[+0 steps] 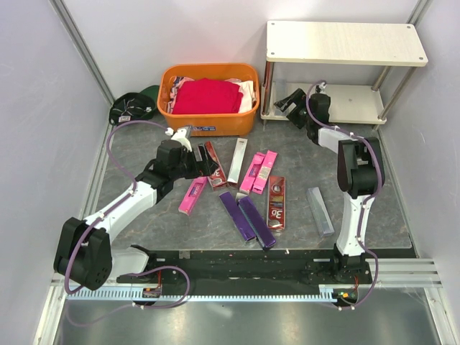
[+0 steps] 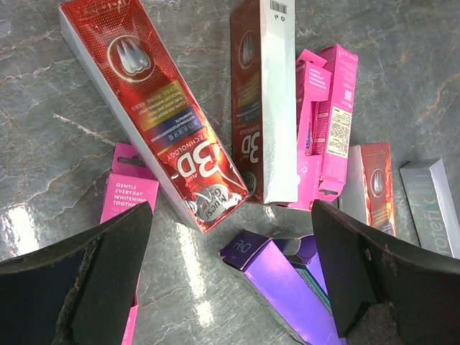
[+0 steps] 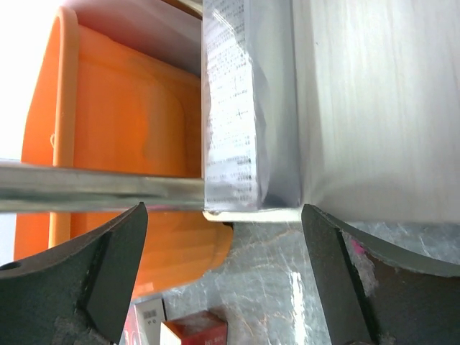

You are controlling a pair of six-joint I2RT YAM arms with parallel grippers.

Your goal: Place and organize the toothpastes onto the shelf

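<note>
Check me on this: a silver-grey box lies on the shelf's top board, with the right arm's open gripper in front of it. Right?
Wrong board. The silver-grey box lies on the lower board of the shelf, not the top one. The right wrist and top views show the right gripper, open, in at that lower level.

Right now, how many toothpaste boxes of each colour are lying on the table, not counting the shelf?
Pink boxes: 3
Red boxes: 3 (one lies with a silver side up)
Purple boxes: 2
Silver-grey box: 1
Total: 9
</note>
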